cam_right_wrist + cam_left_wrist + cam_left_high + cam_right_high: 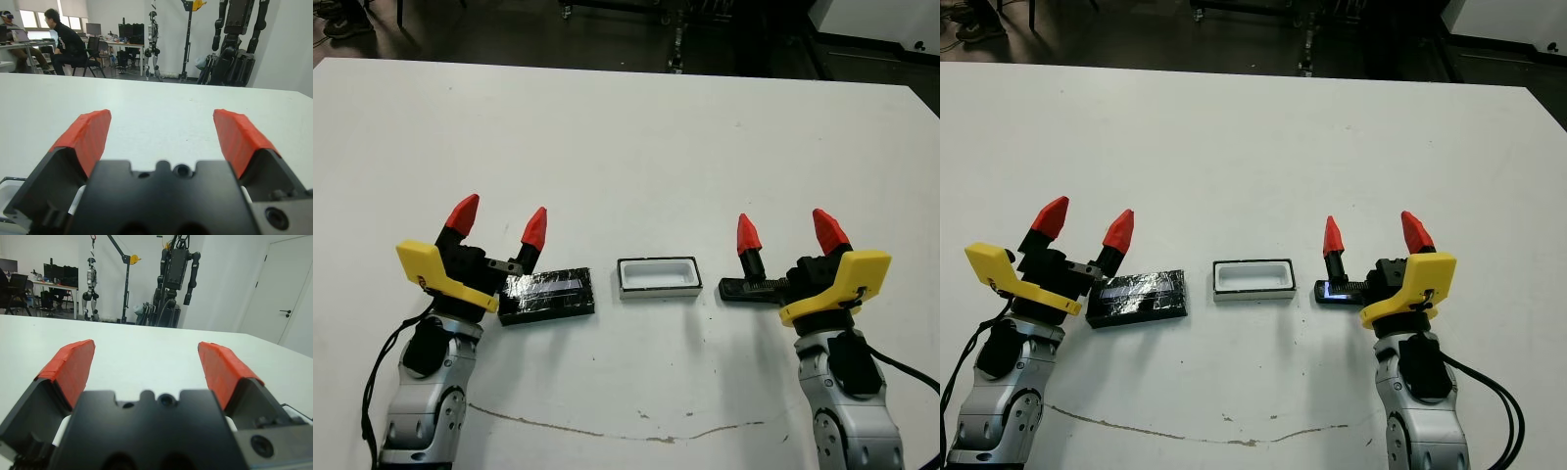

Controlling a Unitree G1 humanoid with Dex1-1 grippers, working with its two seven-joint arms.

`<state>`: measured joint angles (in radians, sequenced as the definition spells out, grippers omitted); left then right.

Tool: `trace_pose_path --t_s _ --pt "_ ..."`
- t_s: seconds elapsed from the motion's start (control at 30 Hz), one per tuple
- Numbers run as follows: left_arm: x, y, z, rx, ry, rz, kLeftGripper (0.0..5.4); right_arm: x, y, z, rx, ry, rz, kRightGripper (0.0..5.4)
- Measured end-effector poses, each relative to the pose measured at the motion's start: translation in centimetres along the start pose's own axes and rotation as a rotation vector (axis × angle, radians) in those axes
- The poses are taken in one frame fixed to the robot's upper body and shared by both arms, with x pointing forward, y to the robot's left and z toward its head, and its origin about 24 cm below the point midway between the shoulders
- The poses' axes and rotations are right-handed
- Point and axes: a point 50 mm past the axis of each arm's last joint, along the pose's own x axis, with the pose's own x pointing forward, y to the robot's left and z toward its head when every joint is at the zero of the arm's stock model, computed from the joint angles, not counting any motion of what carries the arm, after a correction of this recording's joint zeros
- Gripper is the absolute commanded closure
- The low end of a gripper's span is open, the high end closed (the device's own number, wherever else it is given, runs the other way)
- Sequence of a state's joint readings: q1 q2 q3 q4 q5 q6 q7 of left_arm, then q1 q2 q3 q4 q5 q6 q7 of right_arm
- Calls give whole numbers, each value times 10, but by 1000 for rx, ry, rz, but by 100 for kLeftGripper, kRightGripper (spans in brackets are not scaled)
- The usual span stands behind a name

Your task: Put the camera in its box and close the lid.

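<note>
The box (658, 276), a small white tray with a dark rim, lies uncovered near the table's front middle. Left of it the lid (548, 294) lies flat, glossy black with a pale stripe. Its left end reaches under my left gripper (499, 221), which is open and raised with nothing between its fingers. Right of the box is the camera (749, 287), a slim black bar whose right end is hidden under my right gripper (788, 232). That gripper is open too, and holds nothing. Both wrist views show spread red fingertips (71, 364) (88, 134) over bare table.
A thin dark scratch line (607, 429) runs across the white table (626, 147) near its front edge. Beyond the far edge are a dark floor and stand legs. The right wrist view shows seated people (68, 44) at desks and standing robots (237, 34) past the table.
</note>
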<state>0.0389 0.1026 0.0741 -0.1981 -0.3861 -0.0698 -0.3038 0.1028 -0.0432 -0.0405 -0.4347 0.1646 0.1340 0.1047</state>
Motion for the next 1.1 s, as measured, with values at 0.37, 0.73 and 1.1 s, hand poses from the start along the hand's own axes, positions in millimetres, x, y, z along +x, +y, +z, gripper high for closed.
trace_pose_path --t_s 0.37,0.73,1.1 --pt "0 -1 3 6 -6 -6 2 0 1 2 -15 -4 12 0" --pt "-3 -2 3 11 -2 -8 2 12 -36 38 -164 -53 204 0" --pt "-7 -4 3 32 7 -3 2 65 -81 105 -479 145 729 0"
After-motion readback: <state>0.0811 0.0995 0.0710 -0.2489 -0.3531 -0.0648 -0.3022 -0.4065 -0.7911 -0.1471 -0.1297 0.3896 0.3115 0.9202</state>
